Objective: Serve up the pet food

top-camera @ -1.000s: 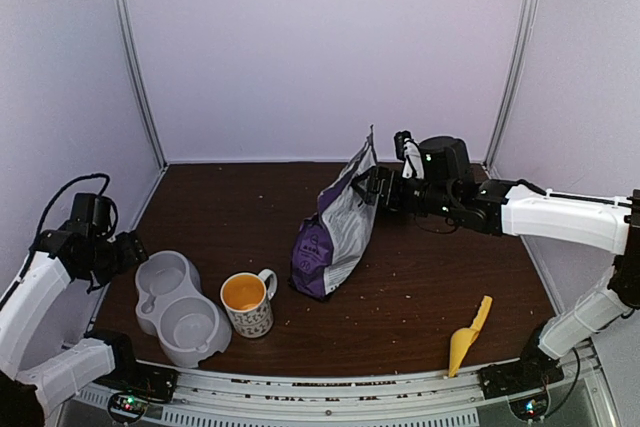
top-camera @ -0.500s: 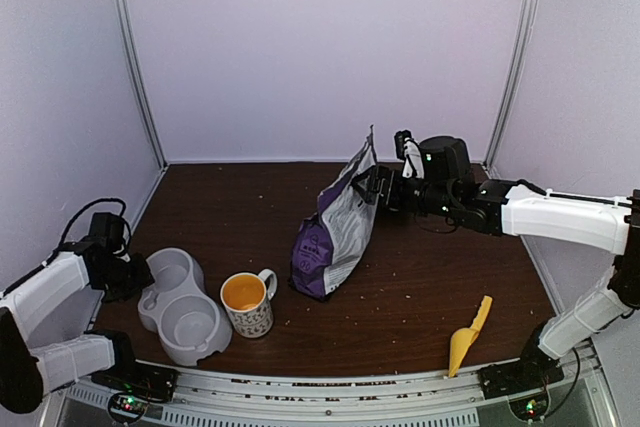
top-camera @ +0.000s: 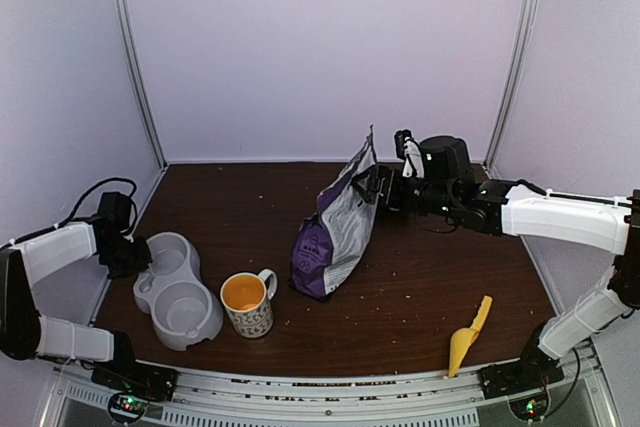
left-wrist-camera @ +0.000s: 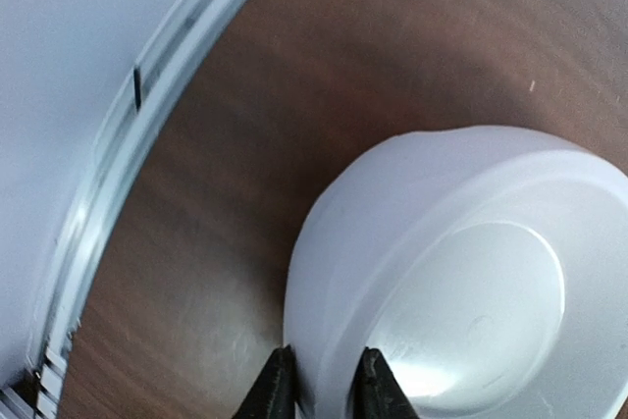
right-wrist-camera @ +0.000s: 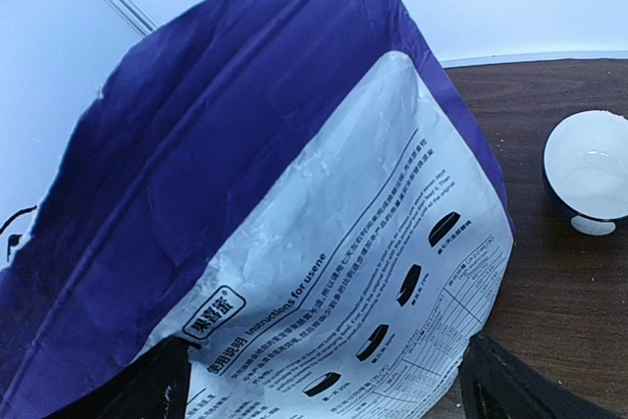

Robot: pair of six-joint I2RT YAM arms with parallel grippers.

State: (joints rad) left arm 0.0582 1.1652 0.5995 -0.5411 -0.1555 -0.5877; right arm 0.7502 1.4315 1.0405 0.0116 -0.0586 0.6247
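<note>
Left wrist view puts the left tool (left-wrist-camera: pixel 324 392) low on the near rim of the bowl (left-wrist-camera: pixel 461 272). Its two fingertips (left-wrist-camera: pixel 278 390) sit close together, one outside the white wall and one inside, pinching it. From above, that twin-cup bowl sits at the left edge of the surface (top-camera: pixel 250 202), with the mug (top-camera: pixel 247 304) just beside it on the right.

The right tool (top-camera: pixel 383 192) is out over the middle of the surface, at the upper edge of the bag (top-camera: pixel 335 232). Its fingers are spread wide, and the purple and white bag fills the gap between them; whether they press on it I cannot tell. The bag stands on the surface, leaning a little, its top edge ragged. The kibble itself I cannot make out; small specks dot the wood around the bag. The scoop (top-camera: pixel 468 337) lies well apart, near the front right.
</note>
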